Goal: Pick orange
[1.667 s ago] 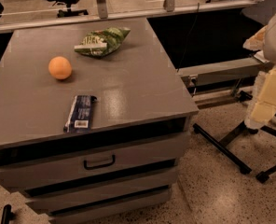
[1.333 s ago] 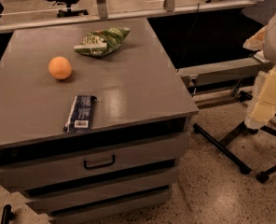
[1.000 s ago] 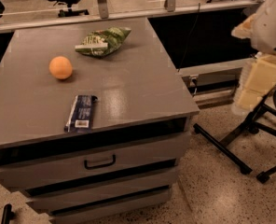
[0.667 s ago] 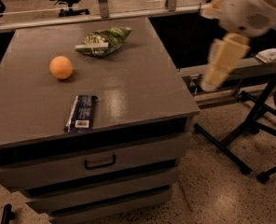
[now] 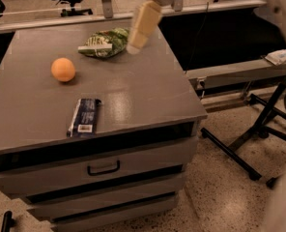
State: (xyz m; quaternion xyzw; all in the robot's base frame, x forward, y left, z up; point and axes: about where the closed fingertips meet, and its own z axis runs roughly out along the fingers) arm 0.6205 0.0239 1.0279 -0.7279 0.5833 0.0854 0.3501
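The orange (image 5: 63, 69) is a small round fruit lying on the left part of the grey cabinet top (image 5: 148, 95). My gripper (image 5: 135, 41) is a cream-coloured piece that hangs down from the arm at the top middle of the camera view. It is above the back of the cabinet, much higher than the green snack bag (image 5: 103, 42). It is well to the right of the orange and behind it, and apart from it. It holds nothing that I can see.
A dark blue snack bar (image 5: 84, 116) lies near the cabinet's front edge, in front of the orange. Drawers (image 5: 103, 168) sit below the top. A black stand's legs (image 5: 244, 149) spread on the floor at right, beside a low shelf (image 5: 239, 71).
The arm has swung in from the right edge of the view to above the back of the cabinet, much higher than the green bag. The orange, bag and bar have not moved.
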